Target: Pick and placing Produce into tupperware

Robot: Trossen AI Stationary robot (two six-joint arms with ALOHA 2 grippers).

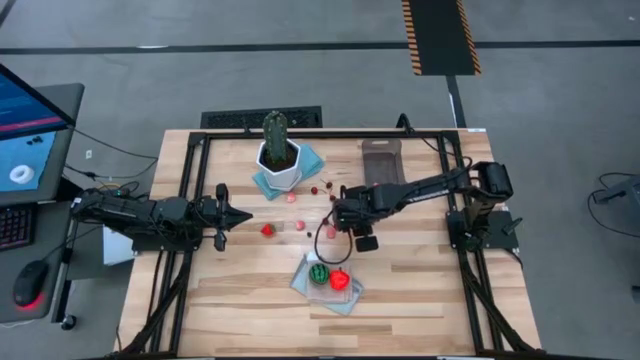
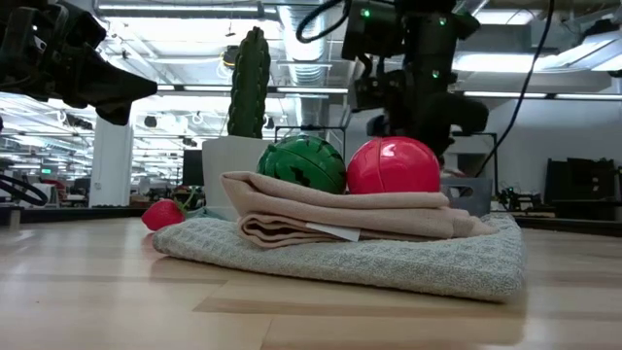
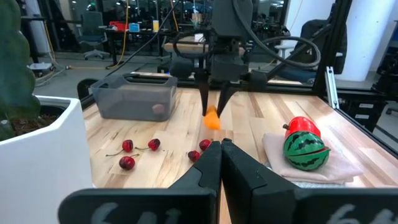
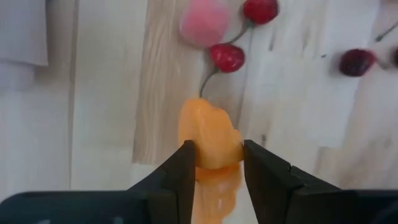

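A: Right gripper (image 4: 212, 163)?
B: Clamped on an orange piece (image 4: 210, 138), one finger on each side. Held above the counter (image 1: 420, 290), near the cherries (image 4: 227, 56) and a pink ball (image 4: 204, 22).

A: Where's that relative to the tub?
B: In the high view the tub (image 1: 381, 160) sits at the far edge of the counter, and the right gripper (image 1: 341, 212) is nearer the middle, apart from the tub. The left wrist view shows the same: orange piece (image 3: 212, 119) between the right gripper's fingers, the tub (image 3: 134, 96) behind and to one side, something pinkish inside it, can't tell what.

A: Left gripper?
B: Left gripper (image 1: 243, 216) is closed, fingers together, holding nothing, hovering well away from the tub on the cactus side.

A: Other produce?
B: Green striped ball (image 1: 318, 272) and red ball (image 1: 339, 280) sit side by side on a folded cloth (image 1: 301, 283), on the side of the right gripper away from the tub. Small red piece (image 1: 267, 230) lies on the counter near the left gripper. Cherries (image 1: 318, 189) are scattered between the tub and the plant pot (image 1: 279, 168).

A: Anything else?
B: The cactus (image 1: 275, 134) stands upright in the pot, which rests on a bluish cloth (image 1: 311, 159).
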